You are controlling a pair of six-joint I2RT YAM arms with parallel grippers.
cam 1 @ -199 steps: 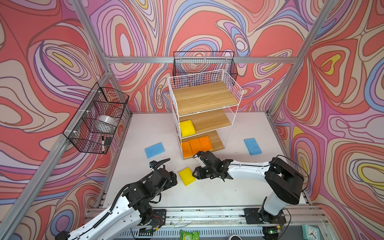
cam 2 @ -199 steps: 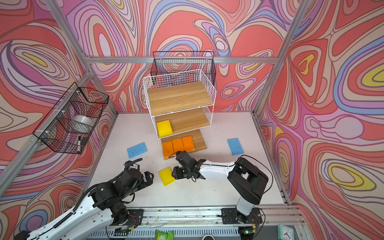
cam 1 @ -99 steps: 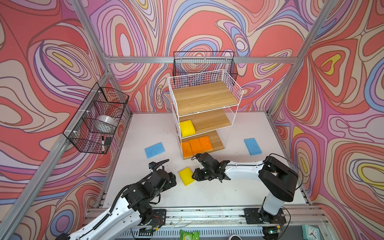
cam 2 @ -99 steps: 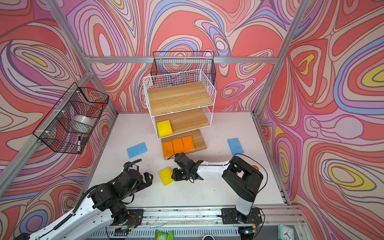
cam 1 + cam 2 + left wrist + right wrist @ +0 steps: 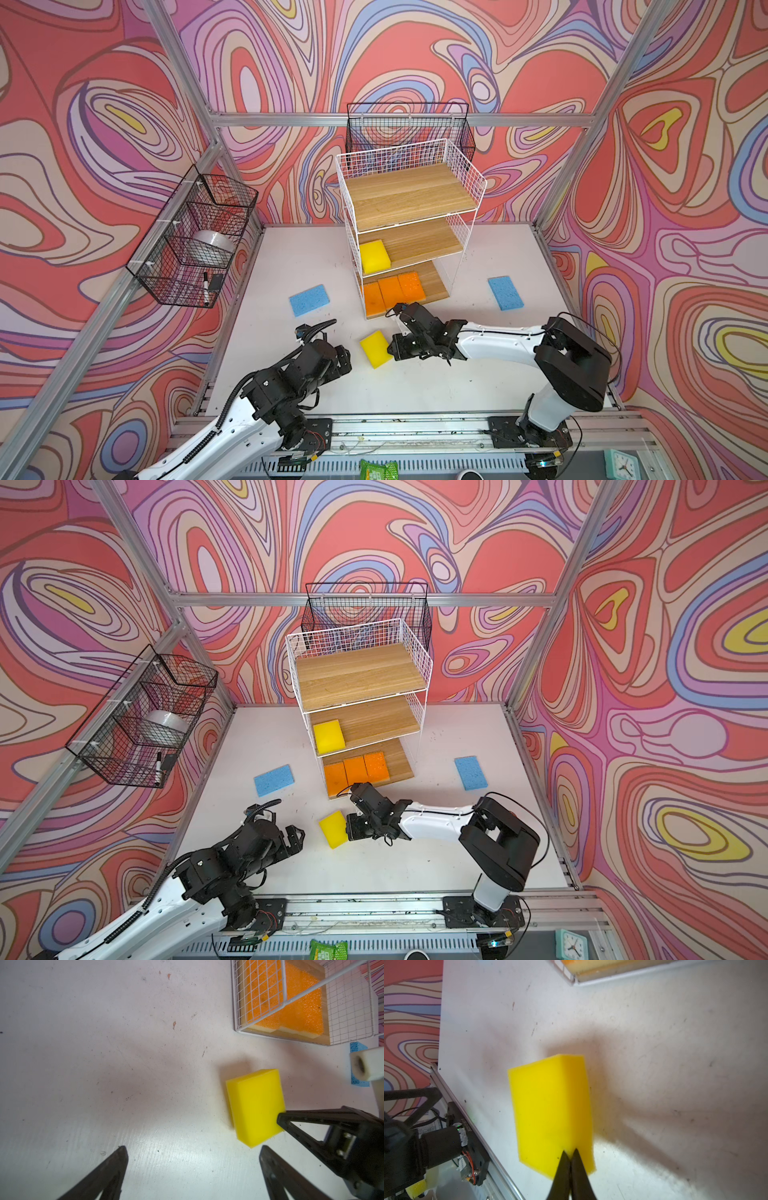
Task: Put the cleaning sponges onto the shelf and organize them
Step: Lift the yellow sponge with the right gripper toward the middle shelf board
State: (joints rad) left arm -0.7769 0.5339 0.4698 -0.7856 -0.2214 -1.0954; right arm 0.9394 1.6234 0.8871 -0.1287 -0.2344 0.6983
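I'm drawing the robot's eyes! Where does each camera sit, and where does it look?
Top views: high above the front edge, looking down at the table, shelf, left arm and right arm.
Left wrist: on the left arm, looking across the table at the yellow sponge; the left jaws show, open.
Right wrist: on the right arm, close over that sponge; the right jaws show, shut on its edge.
Shared: both wrist views catch the yellow sponge and the shelf's orange sponges.

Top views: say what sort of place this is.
Likely a robot test cell, not a home: aluminium frame, swirl-printed walls, left arm and right arm mounted on a rail.
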